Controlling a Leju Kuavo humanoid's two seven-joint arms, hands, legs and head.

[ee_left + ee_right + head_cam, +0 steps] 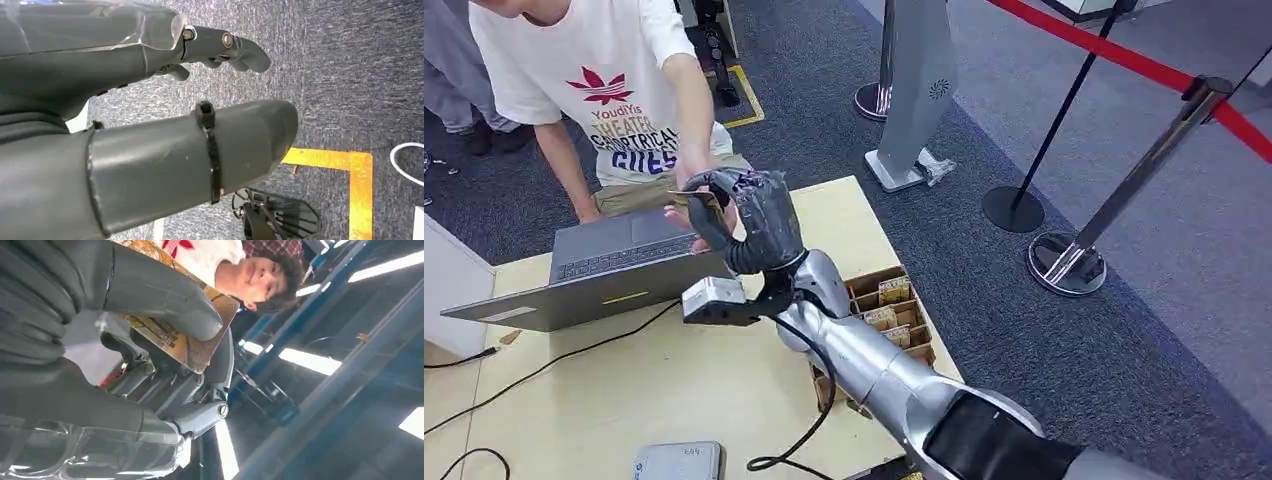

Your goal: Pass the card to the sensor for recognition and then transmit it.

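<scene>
At centre frame in the head view, the right hand (749, 222) is pinching the card (692, 198) between thumb and fingers, while a person's hand (686, 222) is touching it above the laptop (599, 268). The left hand (150, 100) is hanging empty, fingers apart.

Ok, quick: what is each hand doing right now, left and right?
Left hand: holds nothing, fingers apart, open over grey carpet.
Right hand: grips the flat brownish printed card, raised toward a person's hand.
</scene>
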